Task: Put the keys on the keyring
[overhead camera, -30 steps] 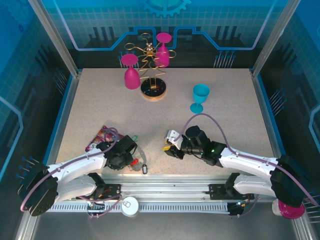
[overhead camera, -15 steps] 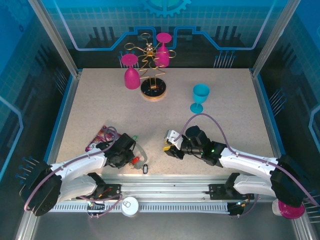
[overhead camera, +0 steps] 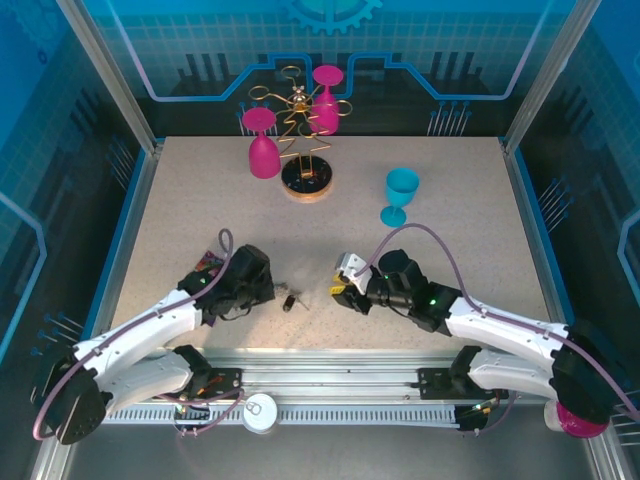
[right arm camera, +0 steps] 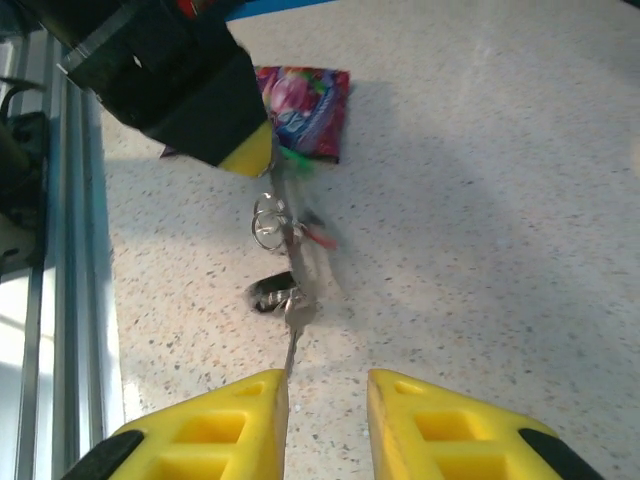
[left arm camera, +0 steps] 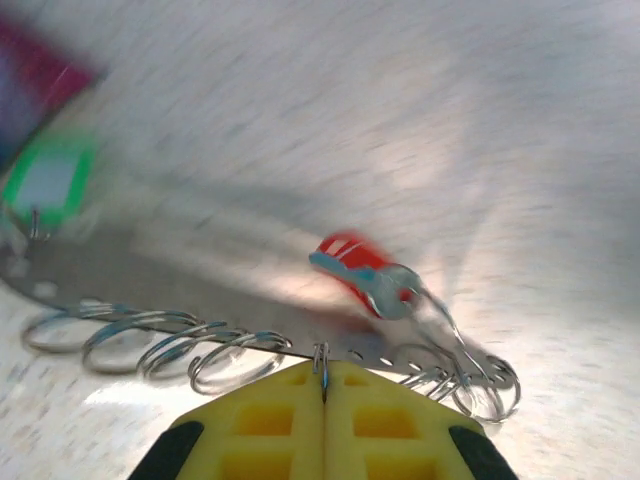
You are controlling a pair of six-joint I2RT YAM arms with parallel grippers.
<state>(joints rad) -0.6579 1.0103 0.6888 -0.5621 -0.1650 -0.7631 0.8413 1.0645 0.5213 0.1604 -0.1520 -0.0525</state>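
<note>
Left wrist view shows us the left gripper (left arm camera: 322,368) shut tight on one small ring of the keyring (left arm camera: 150,265). We think it pinches there so the grey loop hangs free and the other rings (left arm camera: 150,340) stay easy to reach. The red key (left arm camera: 355,268) sits right against the loop, and the green tag (left arm camera: 45,185) is at the far end of it. We cannot tell if the red key is hooked on yet.

From above, the keyring is close to the front edge of the table (overhead camera: 450,200), a bit left of the middle, between the two grippers. The right gripper (right arm camera: 326,390) points at it with its jaws a little apart, and we see nothing between them. We think it is placed there so it can help with a key. The purple snack packet (right arm camera: 305,100) lies just past the keyring, toward the left edge.
</note>
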